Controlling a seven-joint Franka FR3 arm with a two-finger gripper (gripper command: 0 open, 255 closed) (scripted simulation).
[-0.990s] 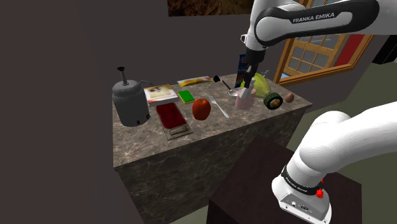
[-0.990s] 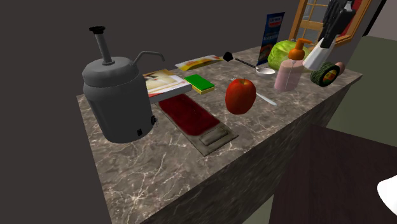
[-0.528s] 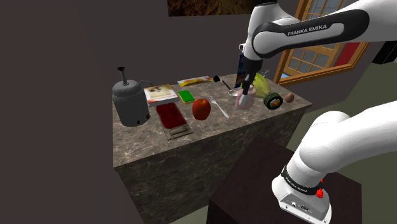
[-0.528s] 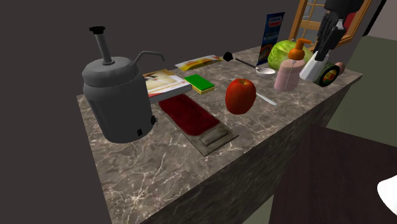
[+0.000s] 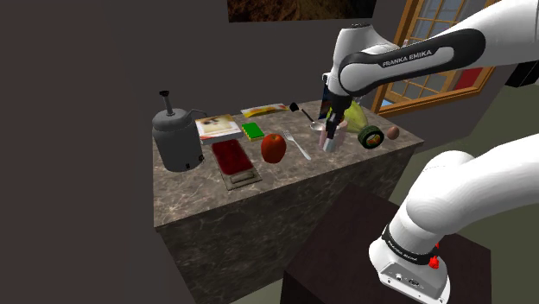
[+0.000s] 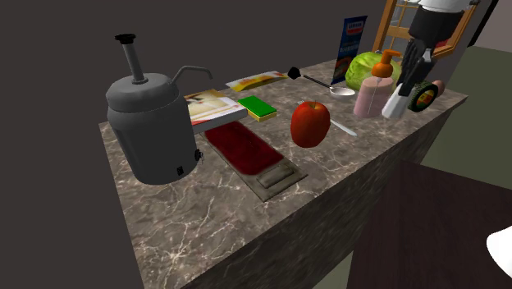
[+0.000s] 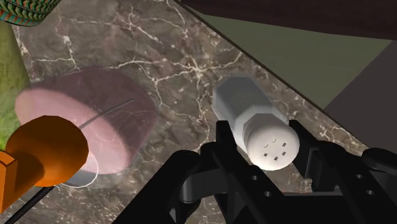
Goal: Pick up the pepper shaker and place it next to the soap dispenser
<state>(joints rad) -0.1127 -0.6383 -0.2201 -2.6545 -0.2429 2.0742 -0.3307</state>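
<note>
**Item:** pepper shaker (image 7: 245,108). It is pale grey-white, with a faceted body and a rounded cap pierced with small holes.

**Hold:** we find it pinched between the two black fingers of the hand (image 7: 266,147). The cap end faces the wrist camera and the base points toward the marbled surface (image 7: 178,51).

**Location:** in the second exterior view it sits in the upper right of the frame. In the shoulder view it is right of centre in the upper half, under the arm's last link.

**Long axis:** tilted, not upright. In the second exterior view the cap lies up and to the right, under the fingers, and the base down and to the left.

**Governing relation:** the soap dispenser (image 6: 371,97), with its pink body and orange pump, stands just beside the shaker, on its left in the second exterior view. In the wrist view a narrow strip of bare surface shows between them. We judge that the placing calls mostly for lowering and righting the tilt, with little sideways travel.

**Neighbours:** a dark ring-shaped roll (image 6: 423,97) lies just to the shaker's right in the second exterior view. The surface's edge runs near the shaker on the side away from the dispenser.

**Not made out:**
- We cannot tell whether the base touches the surface.
- In the shoulder view the hand and shaker cover most of the dispenser.
- In the second exterior view the arm is cut off at the frame's upper right.
</note>
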